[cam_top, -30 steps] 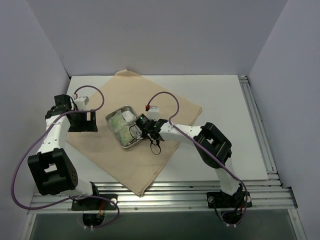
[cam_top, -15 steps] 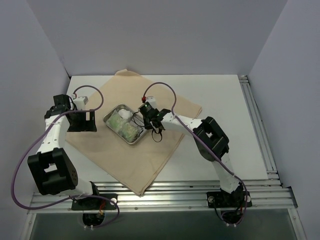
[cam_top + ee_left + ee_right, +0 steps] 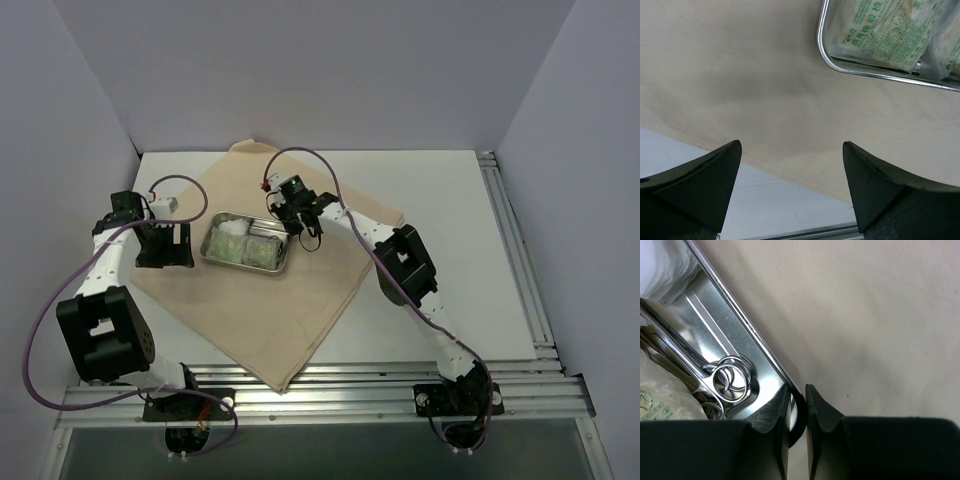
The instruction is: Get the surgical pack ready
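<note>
The left arm [image 3: 98, 268] and right arm [image 3: 355, 225] share white tubular links and blocky black joint housings; a purple cable [image 3: 290, 152] loops along each, with black wedge-shaped fingers [image 3: 700, 185]

A white table [image 3: 450, 200] is carrying a large tan cloth sheet [image 3: 285, 320], which is lying flat and turned diagonally across its left and middle, one corner reaching over the metal rails [image 3: 350, 385] along the near edge.
</note>
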Robot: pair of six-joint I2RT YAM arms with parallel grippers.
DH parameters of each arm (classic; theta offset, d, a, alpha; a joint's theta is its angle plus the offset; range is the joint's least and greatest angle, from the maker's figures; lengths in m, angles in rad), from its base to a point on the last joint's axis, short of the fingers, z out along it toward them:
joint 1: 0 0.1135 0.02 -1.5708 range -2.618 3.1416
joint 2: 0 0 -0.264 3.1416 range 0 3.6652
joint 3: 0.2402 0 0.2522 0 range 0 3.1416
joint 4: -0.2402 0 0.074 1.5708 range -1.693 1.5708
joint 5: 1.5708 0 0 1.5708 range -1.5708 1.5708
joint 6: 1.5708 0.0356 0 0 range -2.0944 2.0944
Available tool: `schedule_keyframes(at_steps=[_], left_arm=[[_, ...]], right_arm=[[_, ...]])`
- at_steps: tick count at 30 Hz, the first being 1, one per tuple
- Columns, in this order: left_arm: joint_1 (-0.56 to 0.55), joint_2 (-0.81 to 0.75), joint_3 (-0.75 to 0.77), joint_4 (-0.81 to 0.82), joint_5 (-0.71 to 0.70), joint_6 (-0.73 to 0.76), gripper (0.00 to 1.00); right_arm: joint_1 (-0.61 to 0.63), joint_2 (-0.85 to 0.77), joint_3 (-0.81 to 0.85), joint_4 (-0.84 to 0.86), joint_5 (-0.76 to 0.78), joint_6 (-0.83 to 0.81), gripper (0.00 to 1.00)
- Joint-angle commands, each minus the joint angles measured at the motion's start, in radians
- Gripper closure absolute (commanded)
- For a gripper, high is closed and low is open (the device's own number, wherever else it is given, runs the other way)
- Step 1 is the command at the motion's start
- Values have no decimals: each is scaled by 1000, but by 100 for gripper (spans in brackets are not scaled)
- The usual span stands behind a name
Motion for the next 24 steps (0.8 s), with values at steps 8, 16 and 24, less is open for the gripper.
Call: schedule_keyframes(at_steps=[8, 16, 24], left_arm=[[4, 31, 32, 40, 8, -2, 9], [3, 40, 39, 43, 17, -13, 9], [3, 42, 36, 63, 11, -15, 9]], right_arm=[[-37, 116, 219, -49, 47, -111, 65], [-32, -63, 124, 65, 195, 218, 38], [-5, -137, -11, 43, 272, 455, 45]])
